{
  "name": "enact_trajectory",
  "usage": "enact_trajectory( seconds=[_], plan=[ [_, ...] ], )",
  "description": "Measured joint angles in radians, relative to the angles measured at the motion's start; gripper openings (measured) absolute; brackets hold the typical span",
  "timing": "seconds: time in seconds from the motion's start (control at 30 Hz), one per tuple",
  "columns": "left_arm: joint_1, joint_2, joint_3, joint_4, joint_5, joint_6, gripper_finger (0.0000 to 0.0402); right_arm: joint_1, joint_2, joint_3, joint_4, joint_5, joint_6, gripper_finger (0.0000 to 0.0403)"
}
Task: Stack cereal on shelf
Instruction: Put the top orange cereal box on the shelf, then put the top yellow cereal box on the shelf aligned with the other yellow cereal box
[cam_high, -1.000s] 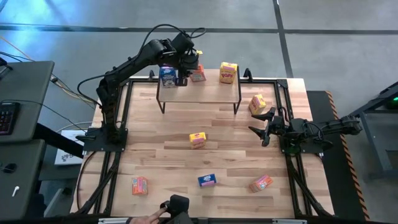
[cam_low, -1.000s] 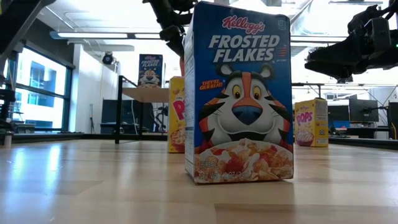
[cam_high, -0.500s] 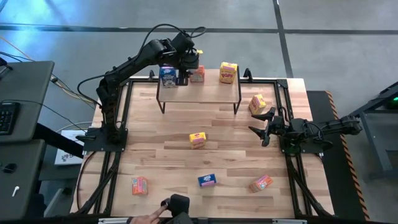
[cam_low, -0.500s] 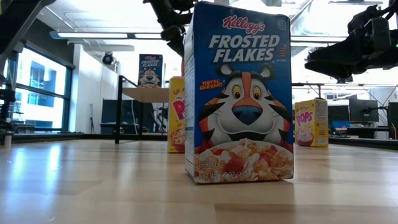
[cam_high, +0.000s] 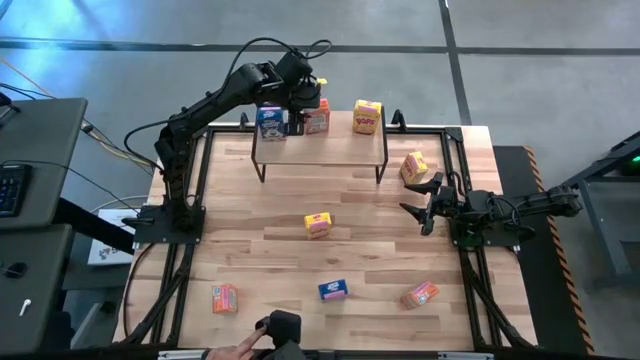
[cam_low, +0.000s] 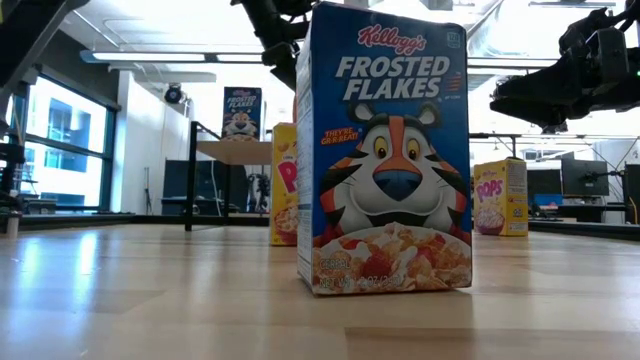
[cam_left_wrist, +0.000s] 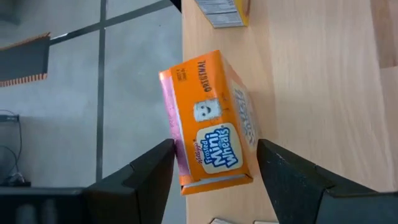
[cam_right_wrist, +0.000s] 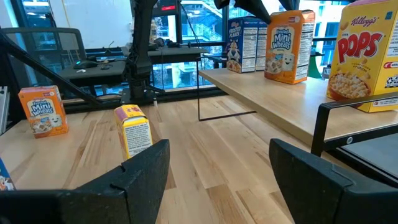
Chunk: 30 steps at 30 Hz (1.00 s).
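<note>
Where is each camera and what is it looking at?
High view: overhead, looking down at the shelf; both arms show.
Low view: at tabletop height, facing a blue box; arms overhead.
Left wrist: over the shelf, facing the orange box; own fingers.
Right wrist: facing the shelf; own fingers.
Shared: orange box.

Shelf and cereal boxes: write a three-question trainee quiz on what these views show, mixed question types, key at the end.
1. True or false: the orange Mini-Wheats box on the shelf sits between the left gripper's open fingers.
2. How many boxes stand on the shelf in the high view?
3. The right gripper is: A) holding a yellow box; B) open over the table, holding nothing; C) above the shelf.

Key: 1 true; 2 three; 3 B.
</note>
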Motion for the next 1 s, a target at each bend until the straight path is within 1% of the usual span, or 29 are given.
enact_trajectory(
  seconds=[0.4, 0.53, 0.77, 1.0],
  plan=[
    [0.005, -0.044, 0.0, -0.023, -0.006, -0.041, 0.0221, 0.0, 0.0, 0.0, 0.0, 0.0, 0.0, 0.0268],
    [0.004, -0.056, 0.0, -0.04, -0.024, -0.085, 0.0221, 0.0, 0.0, 0.0, 0.0, 0.0, 0.0, 0.0268],
    [-0.029, -0.117, 0.0, -0.048, -0.056, -0.149, 0.0221, 0.0, 0.0, 0.0, 0.0, 0.0, 0.0, 0.0268],
    [-0.091, -0.187, 0.0, -0.065, 0.025, -0.26, 0.0221, 0.0, 0.0, 0.0, 0.0, 0.0, 0.0, 0.0268]
  ],
)
